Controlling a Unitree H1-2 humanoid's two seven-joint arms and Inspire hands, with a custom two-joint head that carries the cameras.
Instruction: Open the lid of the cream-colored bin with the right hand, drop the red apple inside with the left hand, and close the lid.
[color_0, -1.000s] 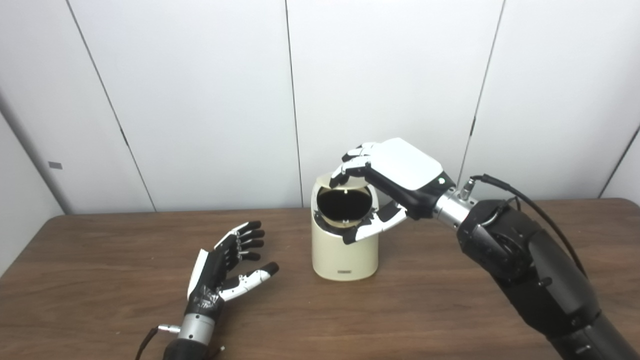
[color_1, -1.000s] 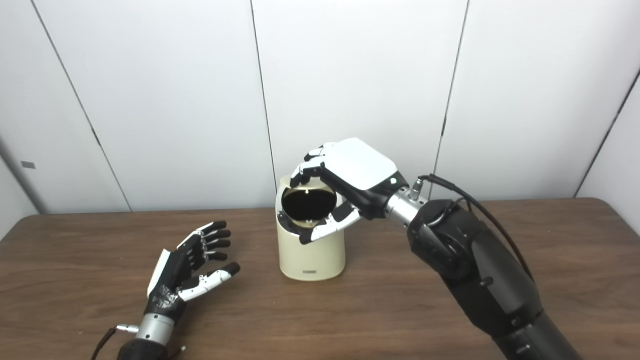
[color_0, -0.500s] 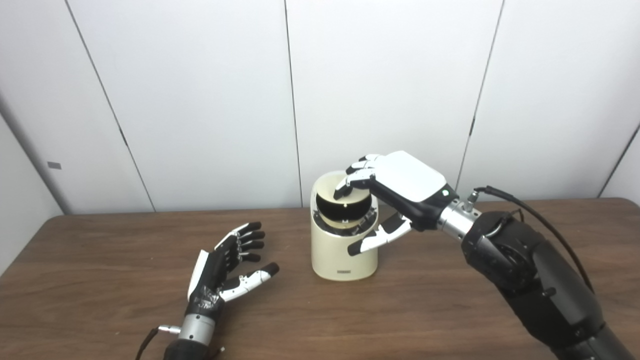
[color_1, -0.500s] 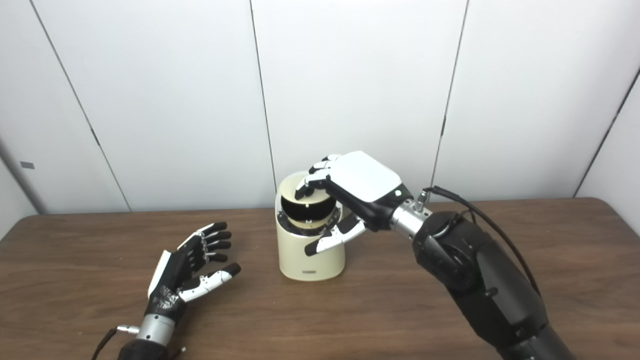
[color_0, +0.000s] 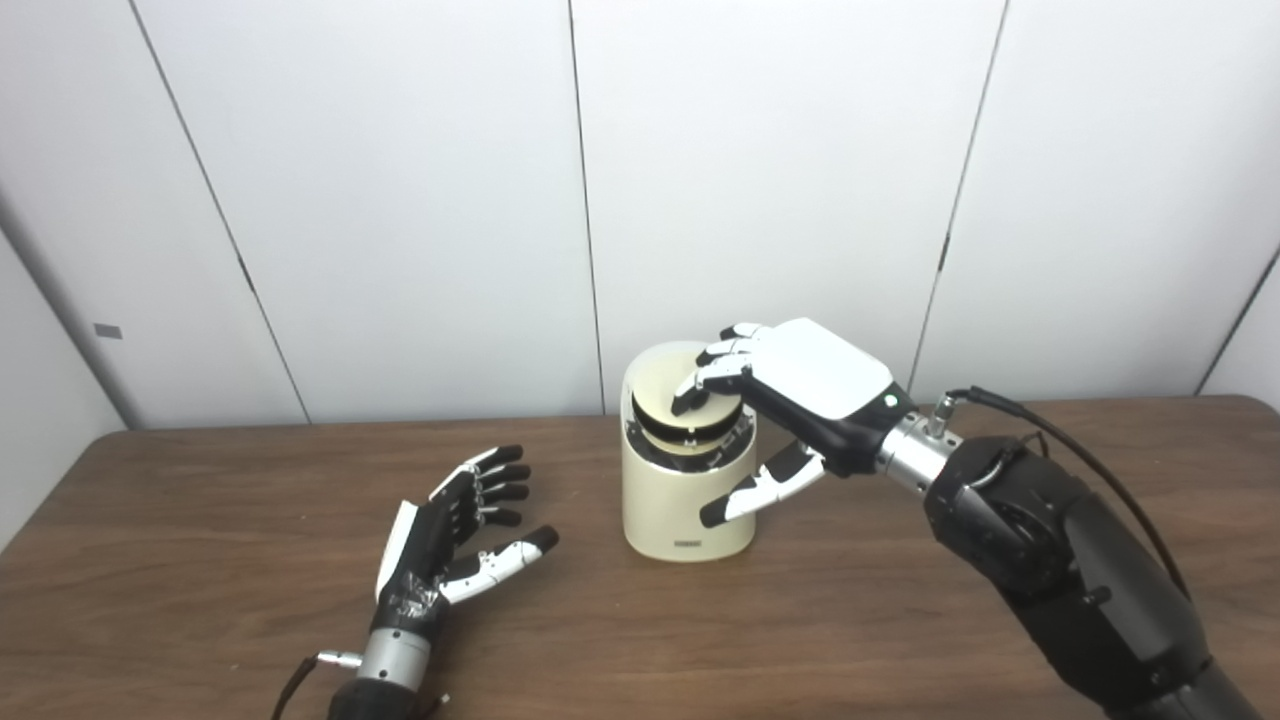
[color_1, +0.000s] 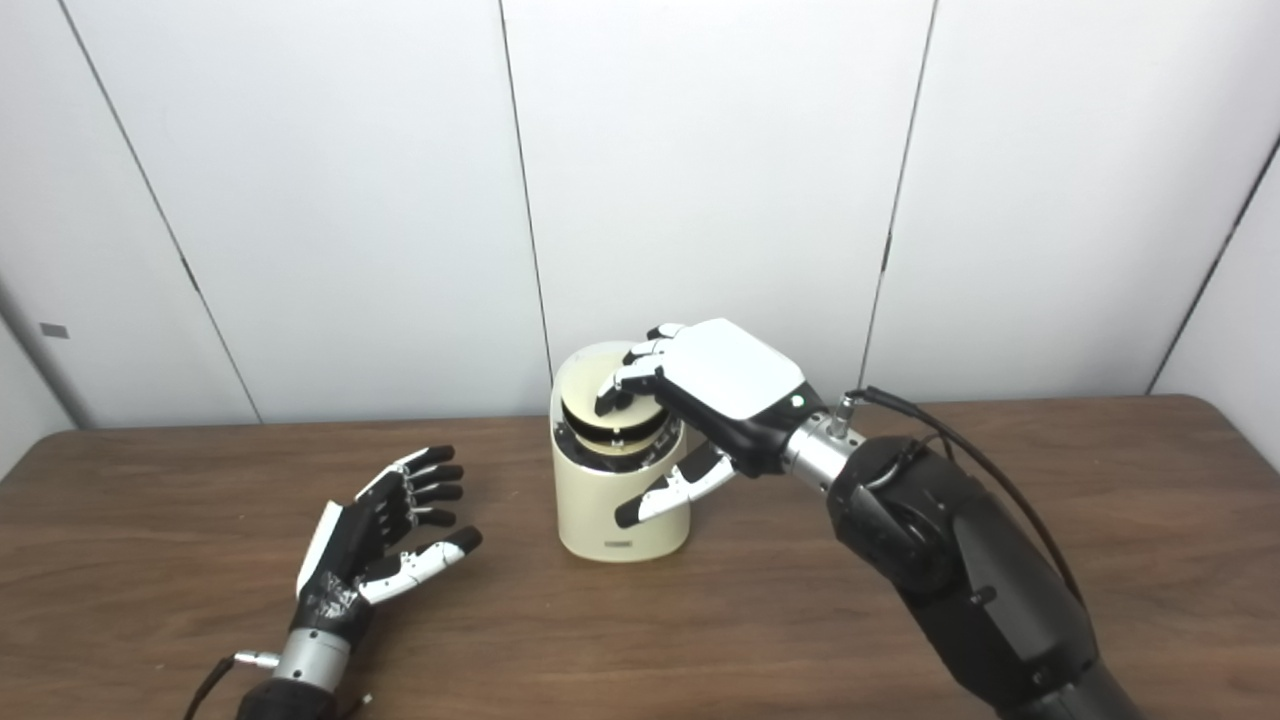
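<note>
bin mid-table | right robot hand on lid | left robot hand left of bin

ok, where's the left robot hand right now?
The left robot hand is low over the brown table, open, palm facing right and holding nothing, on the left, apart from the cream-colored bin.

Bin: cream cylinder, upright on the table, mid-scene near the back edge. Lid tilted, almost shut, dark gap at front. Apple not visible.
</note>
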